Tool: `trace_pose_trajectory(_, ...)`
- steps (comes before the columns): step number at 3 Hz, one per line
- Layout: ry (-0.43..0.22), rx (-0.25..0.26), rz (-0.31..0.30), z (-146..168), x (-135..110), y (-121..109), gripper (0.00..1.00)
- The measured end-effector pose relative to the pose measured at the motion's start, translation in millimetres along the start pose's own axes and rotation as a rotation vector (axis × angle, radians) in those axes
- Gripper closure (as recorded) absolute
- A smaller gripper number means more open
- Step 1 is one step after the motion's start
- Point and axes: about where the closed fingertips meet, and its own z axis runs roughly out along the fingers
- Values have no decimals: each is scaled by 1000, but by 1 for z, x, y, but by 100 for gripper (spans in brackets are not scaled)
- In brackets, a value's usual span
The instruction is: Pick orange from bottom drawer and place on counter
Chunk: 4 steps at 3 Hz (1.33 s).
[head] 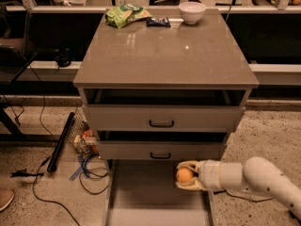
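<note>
Nearest, the bottom drawer (141, 199) is seen pulled open, a wide, shallow tray of pale grey-beige with a flat, plain floor and low side rails. The gripper (181, 175) is held over the right part of that floor, at the end of a smooth, rounded white arm (263, 177) reaching in from the right. Its two cream fingers (189, 164) are closed from above and below on the orange (185, 174), a small, smooth, round fruit, so the orange is gripped between them. Whether the fruit touches the floor beneath cannot be told.

Just behind and above the gripper, the flat front of the middle drawer (127, 150) is seen, with a dark curved handle (160, 155). Above that lies the upper drawer (122, 118), pulled slightly out. To the gripper's left, loose cables (91, 171) and a black bar (60, 142) are spread on a speckled floor (268, 126).

Higher and farther, the cabinet is topped by the desk (164, 55), a square, glossy grey-brown slab with a thin edge. At its far edge, well apart from the gripper, a crinkled green bag (126, 15), a small dark packet (158, 21) and a round white bowl (192, 12) are set in a row.
</note>
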Motion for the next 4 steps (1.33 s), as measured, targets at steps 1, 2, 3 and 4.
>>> trace_pose_trajectory(1, -100, 40, -46, -49, -32, -55, 100)
trace_pose_trajectory(2, -159, 87, -124, -125, -69, -127, 100)
trace_pose_trajectory(3, -160, 83, -123, -123, -69, -126, 100)
trace_pose_trajectory(4, -217, 127, -170, -148, -99, -151, 100)
